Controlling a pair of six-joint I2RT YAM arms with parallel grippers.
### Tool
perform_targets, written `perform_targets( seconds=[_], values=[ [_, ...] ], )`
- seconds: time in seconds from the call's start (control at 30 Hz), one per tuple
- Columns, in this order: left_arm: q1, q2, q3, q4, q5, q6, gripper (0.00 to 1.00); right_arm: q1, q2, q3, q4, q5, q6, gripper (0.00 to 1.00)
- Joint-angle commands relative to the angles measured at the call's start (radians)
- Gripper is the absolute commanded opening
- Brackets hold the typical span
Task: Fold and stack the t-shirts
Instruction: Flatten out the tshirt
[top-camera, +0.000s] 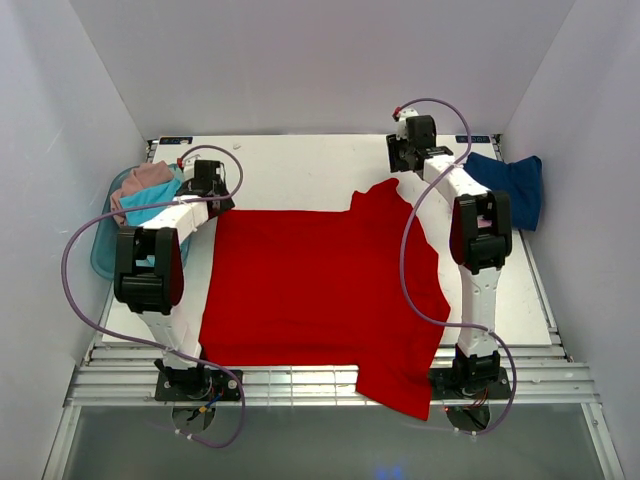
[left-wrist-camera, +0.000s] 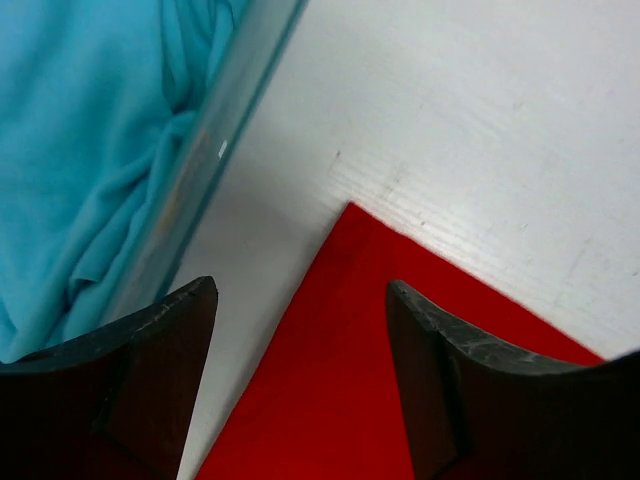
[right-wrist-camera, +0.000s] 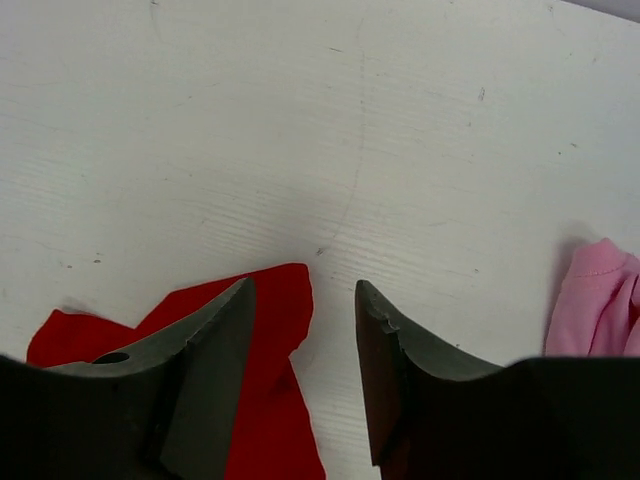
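A bright red t-shirt (top-camera: 320, 290) lies spread flat on the white table, its lower right part hanging over the near edge. My left gripper (top-camera: 212, 192) hovers open over the shirt's far left corner (left-wrist-camera: 350, 340), with one finger (left-wrist-camera: 160, 360) on each side of it. My right gripper (top-camera: 408, 152) is open above the shirt's far right tip (right-wrist-camera: 285, 300). A navy blue t-shirt (top-camera: 510, 185) lies crumpled at the far right. Turquoise (top-camera: 150, 205) and dusty pink-beige (top-camera: 145, 180) shirts sit in the tub. A light pink shirt (right-wrist-camera: 595, 300) shows at the right edge of the right wrist view.
The translucent teal tub (top-camera: 103, 255) stands off the table's left edge, and its wall (left-wrist-camera: 215, 150) is close beside my left gripper. White enclosure walls stand on three sides. Aluminium rails (top-camera: 300, 385) run along the near edge.
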Motion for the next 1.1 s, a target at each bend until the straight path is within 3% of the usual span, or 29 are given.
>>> perform_targets(
  seconds=[0.0,0.13,0.23,0.27,0.37,0.4,0.53,0.67,1.07],
  values=[
    [-0.002,-0.096,0.079,0.003,-0.064,0.006,0.79,-0.004,-0.086,0.042,-0.032,0.026,-0.008,0.51],
    [-0.019,-0.081,0.11,-0.013,-0.024,-0.002,0.77,-0.001,-0.104,0.1,-0.212,0.06,0.073,0.49],
    [-0.052,-0.061,0.118,-0.017,0.017,-0.003,0.7,0.018,-0.22,-0.033,-0.215,0.023,0.128,0.41],
    [-0.063,-0.056,0.115,-0.015,0.013,0.001,0.68,0.022,-0.256,-0.146,-0.194,0.014,0.132,0.33],
    [-0.098,-0.022,0.106,-0.011,-0.003,0.013,0.46,0.036,-0.363,-0.263,-0.162,0.003,0.153,0.17],
    [-0.1,-0.012,0.104,-0.011,-0.004,0.014,0.29,0.036,-0.382,-0.307,-0.165,0.001,0.159,0.14],
    [-0.1,0.05,0.115,-0.038,-0.016,0.003,0.07,0.036,-0.371,-0.378,-0.166,0.004,0.155,0.08],
    [-0.1,0.106,0.128,-0.047,-0.013,-0.003,0.0,0.036,-0.318,-0.392,-0.165,-0.022,0.156,0.08],
    [-0.078,0.278,0.224,-0.086,-0.024,-0.034,0.0,0.035,-0.12,-0.297,-0.206,-0.011,0.199,0.08]
  ],
)
